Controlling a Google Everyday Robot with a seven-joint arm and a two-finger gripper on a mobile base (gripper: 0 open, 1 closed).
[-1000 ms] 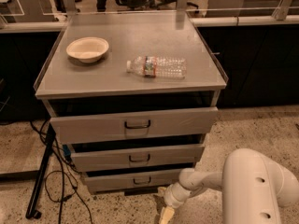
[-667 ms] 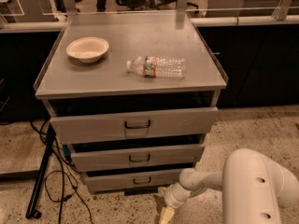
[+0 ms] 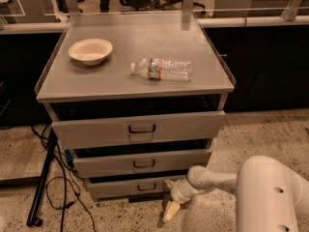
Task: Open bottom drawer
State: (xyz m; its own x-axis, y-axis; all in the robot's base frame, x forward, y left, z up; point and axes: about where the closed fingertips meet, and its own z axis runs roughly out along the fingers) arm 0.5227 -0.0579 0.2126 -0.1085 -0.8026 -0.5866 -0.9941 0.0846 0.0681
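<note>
The bottom drawer (image 3: 120,187) is the lowest and narrowest of three grey drawers, with a small dark loop handle (image 3: 146,186) at its centre. It stands slightly pulled out. My gripper (image 3: 170,206) hangs at the end of the white arm (image 3: 212,179), low by the floor, near the right part of the bottom drawer's front and right of its handle. It does not touch the handle.
The middle drawer (image 3: 142,162) and top drawer (image 3: 137,128) sit above, both slightly out. A cream bowl (image 3: 90,50) and a lying plastic bottle (image 3: 161,69) rest on the cabinet top (image 3: 116,81). Black cables and a stand leg (image 3: 41,187) lie on the floor at left.
</note>
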